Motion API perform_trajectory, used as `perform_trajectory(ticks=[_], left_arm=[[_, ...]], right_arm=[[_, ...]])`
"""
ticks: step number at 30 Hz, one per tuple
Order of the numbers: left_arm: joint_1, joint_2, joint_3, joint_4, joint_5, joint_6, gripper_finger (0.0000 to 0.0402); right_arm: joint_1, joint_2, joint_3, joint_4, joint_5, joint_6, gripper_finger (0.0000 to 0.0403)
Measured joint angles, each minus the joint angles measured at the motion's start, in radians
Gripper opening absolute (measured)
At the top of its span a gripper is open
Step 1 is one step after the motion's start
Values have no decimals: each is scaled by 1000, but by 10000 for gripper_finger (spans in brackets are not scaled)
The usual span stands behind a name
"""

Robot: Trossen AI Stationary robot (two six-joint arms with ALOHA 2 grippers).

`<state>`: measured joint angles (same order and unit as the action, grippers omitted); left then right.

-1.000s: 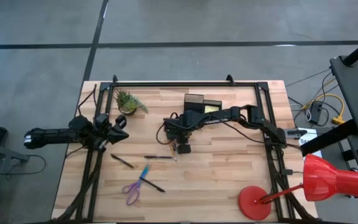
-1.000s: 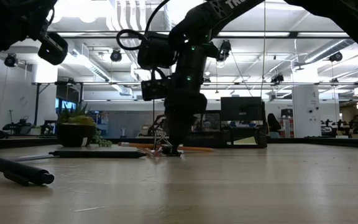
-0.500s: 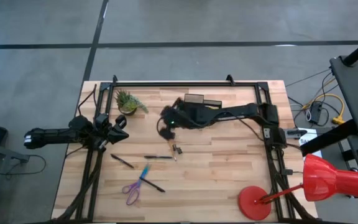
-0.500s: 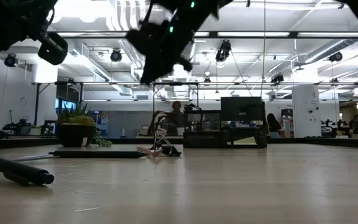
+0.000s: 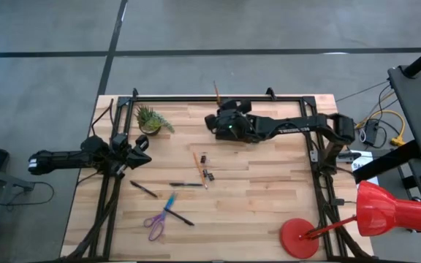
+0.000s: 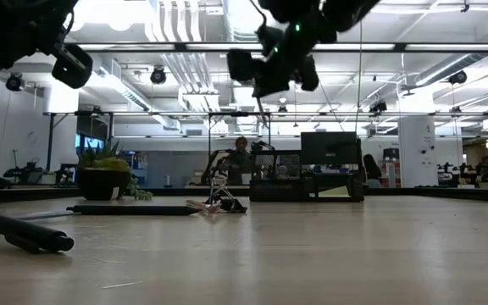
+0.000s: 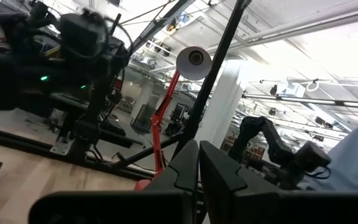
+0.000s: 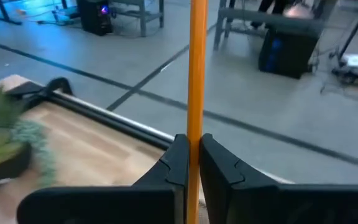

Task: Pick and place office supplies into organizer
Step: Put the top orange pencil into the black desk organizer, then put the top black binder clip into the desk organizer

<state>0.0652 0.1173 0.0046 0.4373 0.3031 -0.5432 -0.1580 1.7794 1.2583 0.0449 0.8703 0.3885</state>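
My right gripper (image 5: 218, 111) hangs high over the table's far middle, shut on an orange pencil (image 5: 215, 91) whose free end sticks out past the far rail. The black organizer (image 6: 278, 178) stands below it. My right arm hides the organizer in the high view. On the table lie a second orange pencil (image 5: 196, 162), three small dark clips (image 5: 206, 166), thin black pens (image 5: 185, 184) and purple scissors (image 5: 154, 225). My left gripper (image 5: 136, 150) waits shut at the table's left side, holding nothing. My right gripper pinches the orange pencil's shaft (image 8: 196, 127) between its two fingers (image 8: 178, 158). The fingers lie across the pencil, coming from the table's right side. The pencil is lifted clear of the table, and its long free part (image 8: 197, 62) runs straight out from the fingers.
A small green potted plant (image 5: 150, 119) stands at the far left. A red desk lamp has its base (image 5: 298, 237) at the near right corner. A black rail frame (image 5: 196, 97) runs along the far edge and down both sides.
My right gripper has risen from the table's middle with an orange pencil, gone toward the far edge to above the organizer, and rolled from pointing down to nearly level. The pencil is lifted clear. A second pencil and the clips stay on the table.
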Motion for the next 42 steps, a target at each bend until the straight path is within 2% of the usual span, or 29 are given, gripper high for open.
perform_trajectory(ticks=[4,7,14,19,29,33,38,42], left_arm=[[0,1,0,0,0,0,0],[0,1,0,0,0,0,0],[0,1,0,0,0,0,0],[0,0,0,0,0,0,0],[0,1,0,0,0,0,0],[0,1,0,0,0,0,0],[0,1,0,0,0,0,0],[0,1,0,0,0,0,0]], right_arm=[[-21,6,-64,151,-4,-109,13],[-39,11,-118,206,-6,-145,13],[-82,12,-299,460,-16,-212,13],[-94,12,-367,518,-25,-223,13],[-95,12,-390,527,-92,-336,14],[-99,12,-394,529,-147,-378,35],[-108,50,-395,527,-197,-437,83],[-100,56,-395,529,-210,-415,124]])
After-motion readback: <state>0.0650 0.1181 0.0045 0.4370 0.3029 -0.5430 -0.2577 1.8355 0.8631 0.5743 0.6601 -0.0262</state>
